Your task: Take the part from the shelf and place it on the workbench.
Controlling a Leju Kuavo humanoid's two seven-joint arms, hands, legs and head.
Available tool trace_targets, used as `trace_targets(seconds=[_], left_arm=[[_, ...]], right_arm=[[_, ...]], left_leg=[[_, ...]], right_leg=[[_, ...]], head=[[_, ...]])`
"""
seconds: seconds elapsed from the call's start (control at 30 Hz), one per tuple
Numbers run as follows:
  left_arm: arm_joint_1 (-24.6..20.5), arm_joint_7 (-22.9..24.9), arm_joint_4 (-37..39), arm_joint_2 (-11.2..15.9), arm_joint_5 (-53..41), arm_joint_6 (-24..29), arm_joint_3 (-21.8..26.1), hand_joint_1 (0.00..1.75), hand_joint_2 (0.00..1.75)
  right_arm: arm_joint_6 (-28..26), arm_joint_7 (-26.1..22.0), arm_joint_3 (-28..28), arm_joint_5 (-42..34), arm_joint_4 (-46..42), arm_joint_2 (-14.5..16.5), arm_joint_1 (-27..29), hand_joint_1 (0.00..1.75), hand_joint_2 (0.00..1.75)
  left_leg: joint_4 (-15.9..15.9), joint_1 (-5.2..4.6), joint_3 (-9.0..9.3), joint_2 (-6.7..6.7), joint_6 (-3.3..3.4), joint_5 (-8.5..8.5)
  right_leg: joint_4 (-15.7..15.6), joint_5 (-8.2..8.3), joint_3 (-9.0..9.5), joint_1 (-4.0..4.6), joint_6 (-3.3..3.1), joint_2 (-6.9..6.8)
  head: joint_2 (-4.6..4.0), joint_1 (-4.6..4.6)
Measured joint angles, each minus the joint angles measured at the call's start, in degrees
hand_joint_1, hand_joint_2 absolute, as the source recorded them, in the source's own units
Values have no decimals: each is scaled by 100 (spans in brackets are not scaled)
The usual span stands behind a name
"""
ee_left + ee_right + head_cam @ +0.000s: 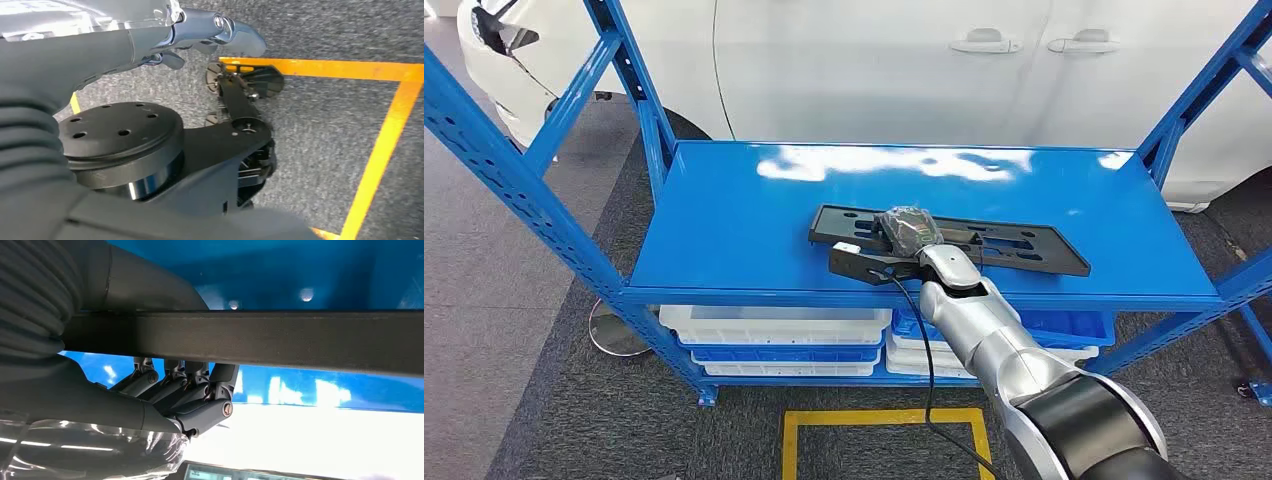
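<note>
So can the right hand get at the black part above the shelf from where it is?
Probably yes: the right hand is already on the black part, fingers curled over its edge, and nothing lies on the blue shelf to block it.

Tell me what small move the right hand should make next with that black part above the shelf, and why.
Probably pull straight back a little. The right hand sits over the black part, and the right wrist view shows its fingers curled at the part's edge, thumb on the other side. The part is already held up above the blue shelf, so it should clear that when pulling back.
</note>
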Motion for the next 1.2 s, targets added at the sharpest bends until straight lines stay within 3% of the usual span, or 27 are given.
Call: trace_targets(seconds=[0.37,0.6,0.83,1.2], left_arm=[[-19,39,0,0,85,-14,73,0,175],[-27,43,0,0,38,35,74,0,175],[-54,50,0,0,28,86,74,0,175],[-84,91,0,1,-12,141,48,0,175]], right_arm=[[-33,-56,-26,-8,-27,0,3,175,175],[-87,-350,-69,-221,-253,2,15,175,175],[113,-870,-128,-809,-947,30,110,175,175],[450,-1056,-13,-1473,-2090,63,350,175,175]], left_leg=[[0,0,0,0,0,0],[0,0,0,1,0,0],[0,0,0,1,0,0],[0,0,-1,0,0,0]], right_leg=[[0,0,0,0,0,0],[0,0,0,0,0,1],[0,0,0,1,0,2],[0,0,0,0,0,0]], head=[[0,0],[0,0],[1,0],[0,1]])
